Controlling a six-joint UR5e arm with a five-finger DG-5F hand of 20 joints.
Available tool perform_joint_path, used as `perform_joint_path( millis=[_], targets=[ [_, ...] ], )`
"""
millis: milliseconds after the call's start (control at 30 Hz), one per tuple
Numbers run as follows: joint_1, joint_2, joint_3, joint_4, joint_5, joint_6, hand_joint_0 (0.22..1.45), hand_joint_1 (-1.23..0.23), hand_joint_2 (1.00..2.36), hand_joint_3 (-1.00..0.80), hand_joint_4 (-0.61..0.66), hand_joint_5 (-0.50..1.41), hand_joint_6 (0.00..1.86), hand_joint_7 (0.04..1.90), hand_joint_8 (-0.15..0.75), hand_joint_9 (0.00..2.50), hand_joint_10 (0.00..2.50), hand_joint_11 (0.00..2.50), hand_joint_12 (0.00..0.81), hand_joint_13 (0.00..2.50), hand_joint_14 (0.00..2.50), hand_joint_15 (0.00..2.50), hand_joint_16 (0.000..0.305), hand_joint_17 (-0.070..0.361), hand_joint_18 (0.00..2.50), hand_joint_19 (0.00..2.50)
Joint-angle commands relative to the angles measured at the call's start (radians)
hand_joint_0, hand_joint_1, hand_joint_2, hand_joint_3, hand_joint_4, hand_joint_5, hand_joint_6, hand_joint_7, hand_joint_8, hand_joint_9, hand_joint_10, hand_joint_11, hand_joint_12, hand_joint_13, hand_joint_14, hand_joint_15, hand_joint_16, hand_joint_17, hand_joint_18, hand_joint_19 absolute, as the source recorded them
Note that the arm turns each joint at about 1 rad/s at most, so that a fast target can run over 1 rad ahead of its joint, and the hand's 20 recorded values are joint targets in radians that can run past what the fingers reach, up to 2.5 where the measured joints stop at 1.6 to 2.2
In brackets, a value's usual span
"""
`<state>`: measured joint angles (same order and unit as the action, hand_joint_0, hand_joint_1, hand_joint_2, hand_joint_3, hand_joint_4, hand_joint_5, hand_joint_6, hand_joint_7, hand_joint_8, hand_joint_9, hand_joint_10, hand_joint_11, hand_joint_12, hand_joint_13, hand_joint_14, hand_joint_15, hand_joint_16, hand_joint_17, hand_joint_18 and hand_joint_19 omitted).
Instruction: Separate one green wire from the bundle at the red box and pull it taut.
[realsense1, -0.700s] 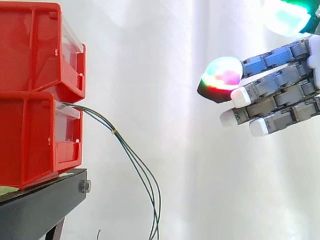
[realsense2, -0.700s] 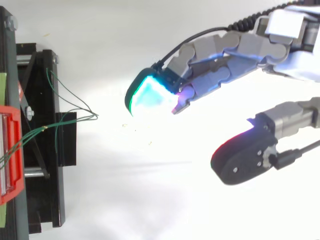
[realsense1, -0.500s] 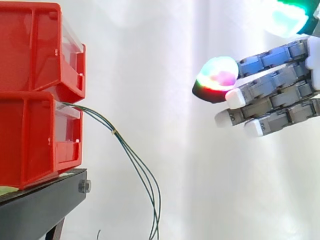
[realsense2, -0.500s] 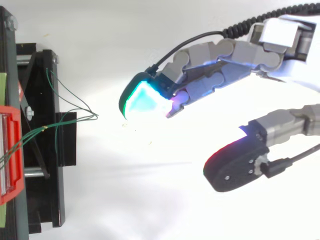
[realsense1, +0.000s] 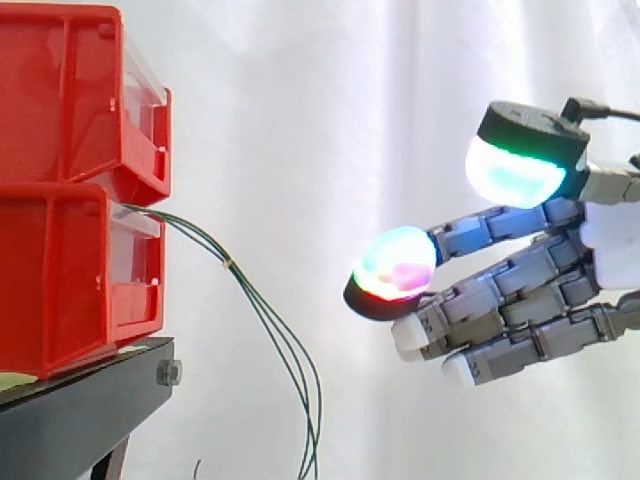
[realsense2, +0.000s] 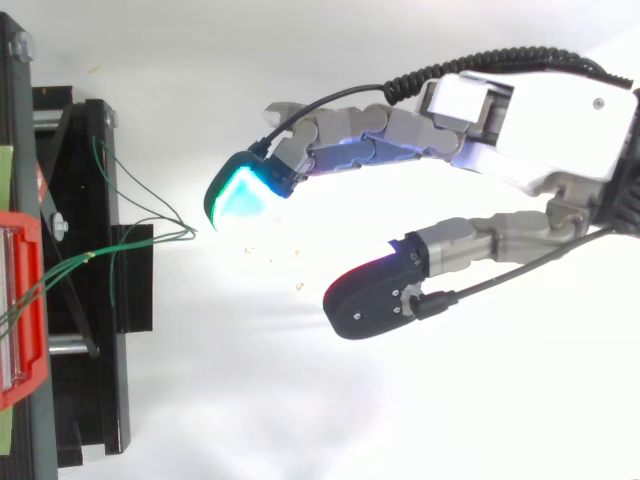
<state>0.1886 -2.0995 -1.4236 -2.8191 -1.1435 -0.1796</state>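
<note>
Your robot hand (realsense1: 608, 245) is released, fingers straight and holding nothing. The green wire bundle (realsense1: 228, 264) leaves the lower red bin (realsense1: 60, 280) and droops steeply down. It hangs between the bin and your fingertips (realsense1: 392, 268), near them but apart. I'd judge you should reach binward, slightly lower.

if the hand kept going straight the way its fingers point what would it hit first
Probably the green wires hanging from the lower red bin: the hand points left and slightly down at them, nothing between. The top view roughly agrees, though depth is uncertain.
</note>
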Motion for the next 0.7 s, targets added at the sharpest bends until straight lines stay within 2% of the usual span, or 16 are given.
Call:
perform_joint_path(
  millis=[0, 100, 233, 267, 300, 433, 467, 500, 600, 667],
  targets=[
    [0.0, -0.01, 0.0, 0.013, 0.005, -0.006, 0.51, -0.57, 1.0, -0.44, 0.23, -0.24, 0.5, 0.78, 0.285, 0.29, 0.0, 0.15, 0.366, 0.06, 0.0, 0.0, 0.057, 0.128, 0.11, 0.12],
    [0.0, -0.011, 0.0, 0.021, 0.024, -0.034, 0.51, -0.57, 1.0, -0.44, 0.23, -0.24, 0.5, 0.78, 0.285, 0.28, 0.0, 0.15, 0.365, 0.06, 0.0, 0.0, 0.057, 0.128, 0.11, 0.13],
    [0.0, -0.016, 0.0, 0.043, 0.067, -0.106, 0.51, -0.59, 1.0, -0.44, 0.24, -0.24, 0.5, 0.76, 0.292, 0.3, 0.0, 0.12, 0.371, 0.1, 0.0, 0.0, 0.057, 0.128, 0.18, 0.1],
    [0.0, -0.016, 0.0, 0.064, 0.085, -0.132, 0.51, -0.59, 1.0, -0.44, 0.24, -0.24, 0.5, 0.76, 0.292, 0.3, 0.0, 0.12, 0.371, 0.1, 0.0, 0.0, 0.057, 0.128, 0.18, 0.1],
    [0.0, -0.016, 0.0, 0.096, 0.117, -0.175, 0.51, -0.59, 1.0, -0.44, 0.24, -0.24, 0.5, 0.76, 0.292, 0.3, 0.0, 0.11, 0.369, 0.1, 0.0, 0.0, 0.057, 0.128, 0.19, 0.1],
    [0.0, -0.016, 0.0, 0.125, 0.169, -0.236, 0.51, -0.58, 1.0, -0.44, 0.24, -0.24, 0.5, 0.77, 0.291, 0.3, 0.0, 0.11, 0.369, 0.12, 0.0, 0.0, 0.057, 0.128, 0.21, 0.11],
    [0.0, -0.016, 0.0, 0.141, 0.214, -0.29, 0.51, -0.58, 1.0, -0.44, 0.24, -0.24, 0.5, 0.76, 0.291, 0.3, 0.0, 0.11, 0.368, 0.12, 0.0, 0.0, 0.057, 0.128, 0.22, 0.11],
    [0.0, -0.016, 0.0, 0.153, 0.242, -0.313, 0.51, -0.58, 1.0, -0.44, 0.24, -0.24, 0.5, 0.76, 0.292, 0.3, 0.0, 0.11, 0.368, 0.13, 0.0, 0.0, 0.057, 0.128, 0.22, 0.12],
    [0.0, -0.016, 0.0, 0.191, 0.286, -0.34, 0.51, -0.58, 1.0, -0.44, 0.24, -0.24, 0.5, 0.76, 0.293, 0.31, 0.0, 0.12, 0.367, 0.13, 0.0, 0.0, 0.057, 0.128, 0.24, 0.12],
    [0.0, -0.016, 0.0, 0.202, 0.288, -0.344, 0.51, -0.58, 1.0, -0.44, 0.24, -0.24, 0.5, 0.77, 0.293, 0.31, 0.0, 0.11, 0.366, 0.14, 0.0, 0.0, 0.057, 0.128, 0.24, 0.12]
  ],
)
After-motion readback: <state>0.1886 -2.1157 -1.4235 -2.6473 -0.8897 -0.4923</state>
